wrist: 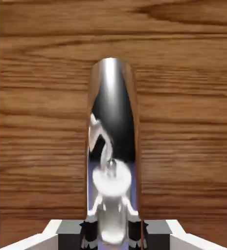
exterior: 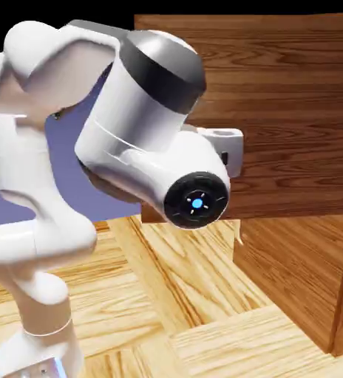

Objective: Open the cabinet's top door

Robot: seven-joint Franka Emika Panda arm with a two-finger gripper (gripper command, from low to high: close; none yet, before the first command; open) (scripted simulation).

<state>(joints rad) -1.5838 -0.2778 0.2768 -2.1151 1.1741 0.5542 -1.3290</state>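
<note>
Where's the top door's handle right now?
In the hand view the handle, a shiny metal bar, runs up the picture's middle against the top door, its lower end clamped between the gripper fingertips.

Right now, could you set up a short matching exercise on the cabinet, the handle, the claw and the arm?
Things:
1. cabinet
2. handle
3. claw
4. arm

Descriptions:
A. white, rising at the exterior view's left
B. shiny metal, mirror-like
C. reddish-brown wood grain
D. shut on the handle

Pairs: 1-C, 2-B, 3-D, 4-A
</note>
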